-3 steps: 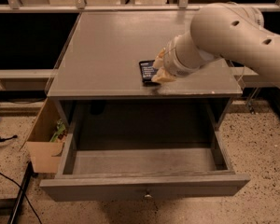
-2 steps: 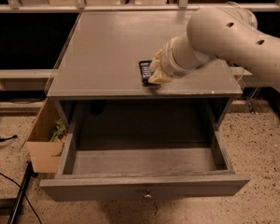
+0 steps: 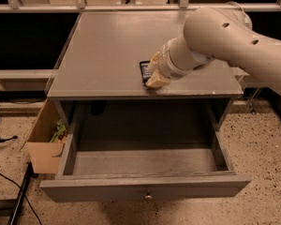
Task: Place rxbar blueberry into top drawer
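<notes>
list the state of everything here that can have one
top drawer, pulled open, bare inside
rxbar blueberry, lying flat on the cabinet top near its front edge, not yet in the drawer
gripper, down at the bar on the cabinet top
cardboard box, open at the top, on the floor left of the drawer

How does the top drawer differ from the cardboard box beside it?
The top drawer is grey, wide and shallow, and pulled open from the cabinet. The cardboard box is brown and narrower, sits on the floor, and holds something green. Both are open on top. The gripper is over the cabinet top, at the rxbar blueberry.
</notes>
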`<move>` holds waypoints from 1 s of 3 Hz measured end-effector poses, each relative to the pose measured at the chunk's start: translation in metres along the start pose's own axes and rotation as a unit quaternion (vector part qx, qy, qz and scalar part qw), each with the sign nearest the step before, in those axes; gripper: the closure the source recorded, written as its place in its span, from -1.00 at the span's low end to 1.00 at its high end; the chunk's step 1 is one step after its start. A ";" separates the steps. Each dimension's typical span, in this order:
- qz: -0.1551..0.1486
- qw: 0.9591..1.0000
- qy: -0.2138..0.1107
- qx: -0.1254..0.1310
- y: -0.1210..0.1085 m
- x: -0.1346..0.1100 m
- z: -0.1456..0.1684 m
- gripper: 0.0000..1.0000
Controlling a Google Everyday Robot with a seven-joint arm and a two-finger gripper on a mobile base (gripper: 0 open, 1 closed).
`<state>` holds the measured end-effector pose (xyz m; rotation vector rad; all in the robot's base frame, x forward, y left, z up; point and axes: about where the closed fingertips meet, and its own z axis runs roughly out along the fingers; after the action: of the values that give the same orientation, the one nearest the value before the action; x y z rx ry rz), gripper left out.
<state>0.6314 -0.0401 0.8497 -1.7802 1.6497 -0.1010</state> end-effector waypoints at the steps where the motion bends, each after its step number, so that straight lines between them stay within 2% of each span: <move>1: -0.002 1.000 0.003 -0.010 0.004 0.001 0.003 0.16; 2: -0.003 1.000 0.006 -0.018 0.006 0.003 0.005 0.24; 3: -0.004 1.000 0.006 -0.020 0.007 0.003 0.006 0.51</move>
<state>0.6295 -0.0396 0.8402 -1.8195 1.6654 -0.0827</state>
